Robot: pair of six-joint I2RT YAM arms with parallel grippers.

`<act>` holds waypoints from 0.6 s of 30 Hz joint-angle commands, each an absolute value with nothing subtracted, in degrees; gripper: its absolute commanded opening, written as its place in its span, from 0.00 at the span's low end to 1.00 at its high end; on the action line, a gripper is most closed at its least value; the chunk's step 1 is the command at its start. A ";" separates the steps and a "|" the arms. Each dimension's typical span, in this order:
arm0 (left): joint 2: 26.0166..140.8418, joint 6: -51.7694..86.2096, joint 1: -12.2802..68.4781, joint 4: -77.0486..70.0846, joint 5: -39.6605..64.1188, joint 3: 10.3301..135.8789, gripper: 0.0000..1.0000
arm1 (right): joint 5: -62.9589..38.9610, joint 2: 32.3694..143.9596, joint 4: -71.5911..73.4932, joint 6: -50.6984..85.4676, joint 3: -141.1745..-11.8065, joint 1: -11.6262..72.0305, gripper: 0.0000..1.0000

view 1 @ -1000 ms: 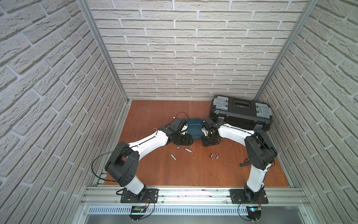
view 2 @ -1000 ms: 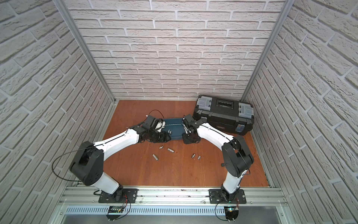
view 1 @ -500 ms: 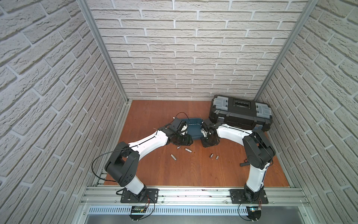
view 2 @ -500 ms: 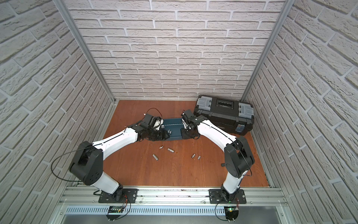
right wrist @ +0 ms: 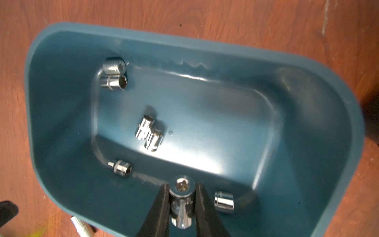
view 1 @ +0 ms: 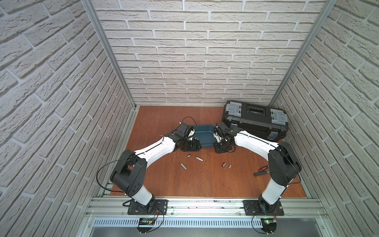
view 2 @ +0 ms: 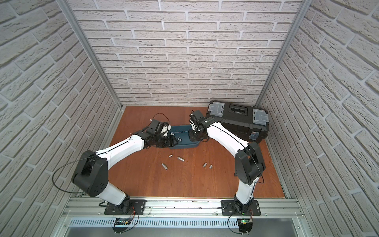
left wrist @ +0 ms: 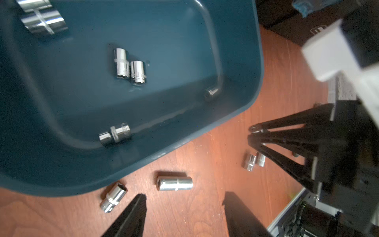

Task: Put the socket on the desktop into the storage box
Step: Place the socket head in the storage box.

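You have five sockets (view 1: 199, 158) on the desktop (view 1: 205, 180), six in the box (right wrist: 61, 102); left claw (left wrist: 184, 195) gapes empty, right claw (right wrist: 182, 184) clamps a seventh socket (right wrist: 181, 205), now lifted above the box floor.

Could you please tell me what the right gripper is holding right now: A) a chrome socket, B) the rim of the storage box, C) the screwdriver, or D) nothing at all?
A: the right wrist view shows the right gripper closed on a chrome socket above the storage box.

White brick walls (view 1: 205, 51) meet at grey aluminium posts (view 1: 109, 55).
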State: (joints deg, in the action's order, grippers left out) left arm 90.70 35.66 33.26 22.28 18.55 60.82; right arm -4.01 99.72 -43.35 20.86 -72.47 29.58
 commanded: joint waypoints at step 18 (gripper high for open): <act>87.92 36.36 28.00 20.72 17.36 63.63 0.66 | -6.46 108.76 -48.97 20.68 -95.57 29.97 0.21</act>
